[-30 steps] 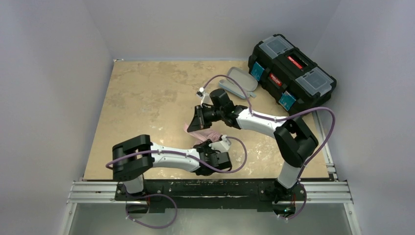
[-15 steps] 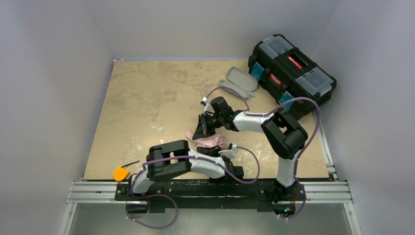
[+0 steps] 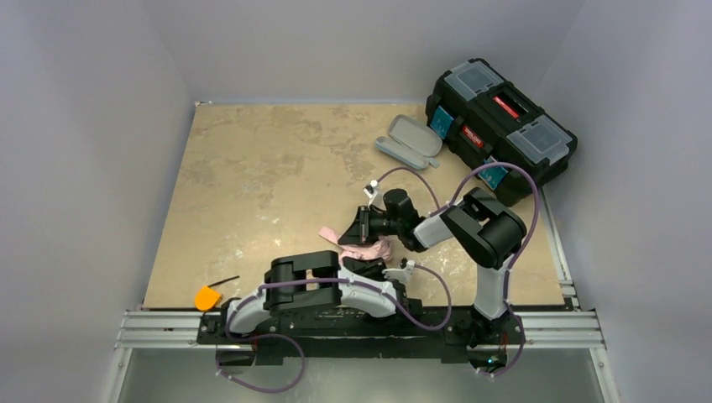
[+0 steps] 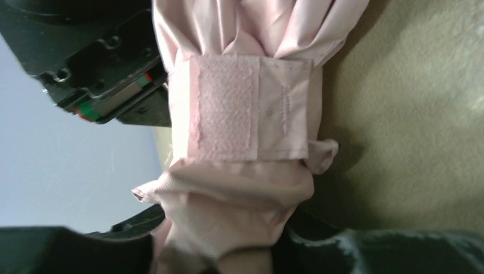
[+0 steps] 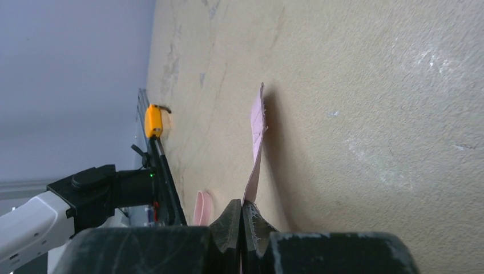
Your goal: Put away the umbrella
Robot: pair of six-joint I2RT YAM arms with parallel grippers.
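Umbrella (image 4: 240, 194) lies bundled on the tabletop (image 5: 371, 114), directly between the fingers of the left end effector (image 4: 220, 260), which are opening around the canopy. Right end effector (image 5: 242, 222) is pinched on the closure strap (image 5: 256, 137), whose free tail extends ahead, presumably for wrapping.

The umbrella (image 3: 365, 246) lies near the table's (image 3: 252, 168) front edge, the hard case (image 3: 409, 140) well behind it, left of the toolbox (image 3: 499, 126).

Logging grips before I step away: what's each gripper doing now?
Left gripper: opening around the umbrella, at its bunched canopy.
Right gripper: closed, pinching the pink strap.
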